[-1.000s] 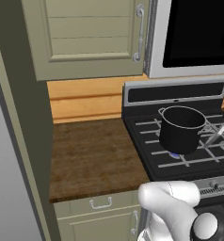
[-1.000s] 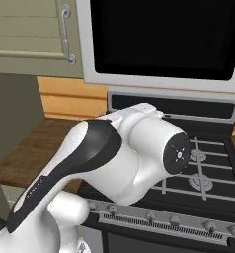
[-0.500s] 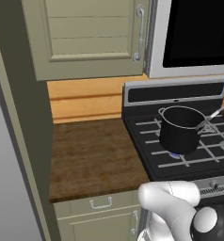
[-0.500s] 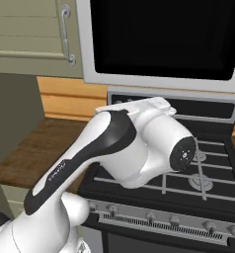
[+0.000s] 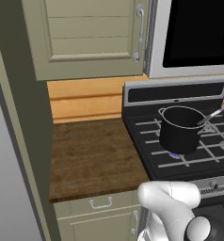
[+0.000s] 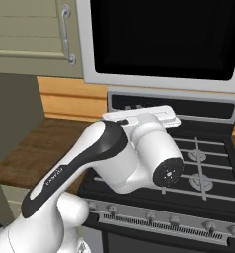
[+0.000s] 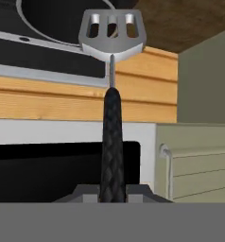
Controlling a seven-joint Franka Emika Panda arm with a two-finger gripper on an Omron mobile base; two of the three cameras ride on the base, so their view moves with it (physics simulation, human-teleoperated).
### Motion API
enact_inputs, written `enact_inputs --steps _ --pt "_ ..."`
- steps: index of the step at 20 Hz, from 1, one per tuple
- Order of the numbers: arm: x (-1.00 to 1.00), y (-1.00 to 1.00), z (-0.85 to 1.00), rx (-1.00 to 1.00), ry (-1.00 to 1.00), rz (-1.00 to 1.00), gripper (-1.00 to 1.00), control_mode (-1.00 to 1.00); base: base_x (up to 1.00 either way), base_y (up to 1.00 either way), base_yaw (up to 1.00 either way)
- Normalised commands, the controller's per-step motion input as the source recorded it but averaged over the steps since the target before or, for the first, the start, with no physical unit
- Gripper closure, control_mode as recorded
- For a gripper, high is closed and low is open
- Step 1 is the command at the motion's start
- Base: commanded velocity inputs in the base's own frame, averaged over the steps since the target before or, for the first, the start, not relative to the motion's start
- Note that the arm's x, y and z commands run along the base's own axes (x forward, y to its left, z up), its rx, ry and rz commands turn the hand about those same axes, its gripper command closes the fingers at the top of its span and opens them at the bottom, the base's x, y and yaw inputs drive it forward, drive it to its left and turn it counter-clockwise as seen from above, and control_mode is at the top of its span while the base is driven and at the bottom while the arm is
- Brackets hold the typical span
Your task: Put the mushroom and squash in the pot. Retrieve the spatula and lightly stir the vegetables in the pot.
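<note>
From the left base view I see the large black cylindrical pot with the thin metallic rim (image 5: 180, 129) standing on the near-left burner of the black gas stove (image 5: 147, 136), with a small blue flame showing under its base. The small spatula with the thin black handle and slotted silver-grey metal head (image 5: 211, 116) slants down from the right into the pot's mouth, its lower end just inside the right side of the rim.

In the hand view the same spatula (image 7: 112, 94) runs straight up the middle from my gripper (image 7: 112, 196). The two dark fingers (image 7: 86, 193) sit tight against either side of the textured black handle, clamped on it. The slotted head lies over the curved metallic rim of the pot (image 7: 48, 35); this view is rolled, so the wooden backsplash and the cabinet appear upside down.

I cannot see inside the pot well enough to tell where the mushroom and squash lie.

To the left of the stove stretches the dark wooden tabletop (image 5: 92, 160). Above it hangs a pale green cabinet door with a metal handle (image 5: 92, 35), and a microwave with a dark glass front (image 6: 164, 39) sits over the stove. In the right base view the arm's white and dark elbow blocks the pot.
</note>
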Motion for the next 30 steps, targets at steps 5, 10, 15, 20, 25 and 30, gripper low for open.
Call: enact_inputs --steps 5,10,15,20,25,30 --pt "0.59 0.0 -0.16 0.06 0.02 -0.17 1.0 -1.0 0.0 0.0 0.0" --pt "0.53 -0.05 -0.26 0.07 0.07 -0.14 1.0 -1.0 0.0 0.0 0.0" --pt "0.4 -0.04 -0.33 0.05 0.05 -0.12 1.0 -1.0 0.0 0.0 0.0" --pt "0.3 0.0 -0.36 0.04 0.05 -0.1 1.0 -1.0 0.0 0.0 0.0" --pt "0.37 0.0 -0.28 0.03 0.06 -0.1 1.0 -1.0 0.0 0.0 0.0" --pt "0.33 0.0 -0.04 0.03 0.02 -0.08 1.0 -1.0 0.0 0.0 0.0"
